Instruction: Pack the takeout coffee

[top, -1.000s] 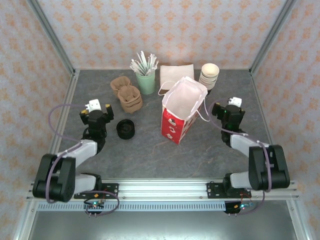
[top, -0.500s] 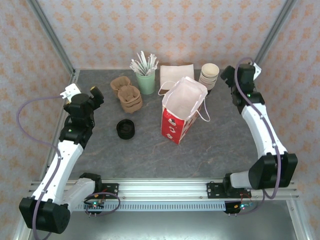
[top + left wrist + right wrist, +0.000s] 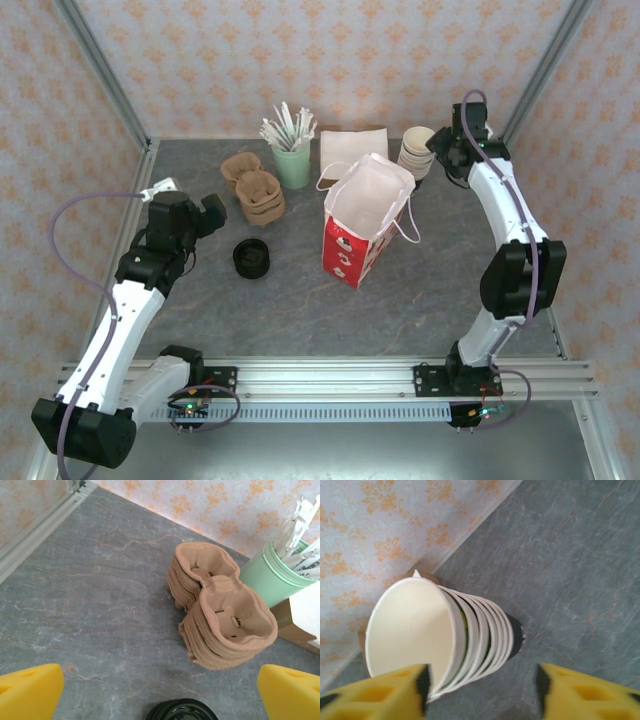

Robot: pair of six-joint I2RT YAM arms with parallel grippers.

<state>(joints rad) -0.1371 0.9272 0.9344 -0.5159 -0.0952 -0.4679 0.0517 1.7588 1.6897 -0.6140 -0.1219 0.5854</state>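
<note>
A broad stretch of bare grey surface [image 3: 280, 310] is seen in front of the red bag [image 3: 345, 255], right up to the near rail. Left of the bag, well apart, a short stack of black lids is set on the table. Further left the left gripper [image 3: 160, 692] is poised, fingers [image 3: 30, 692] spread wide. Behind the bag to its right, the stack of cream cups [image 3: 418, 150] has the right gripper [image 3: 482, 692] beside it, fingers part-way apart. The bag's mouth is open, white lining shown. Behind-left, white sticks are carried in a pale green cup [image 3: 292, 168], just beside stacked brown carriers [image 3: 255, 192].

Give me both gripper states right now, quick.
Left gripper: open, holding nothing.
Right gripper: open, fingers beside the stack of cups, not clamped on it.
</note>
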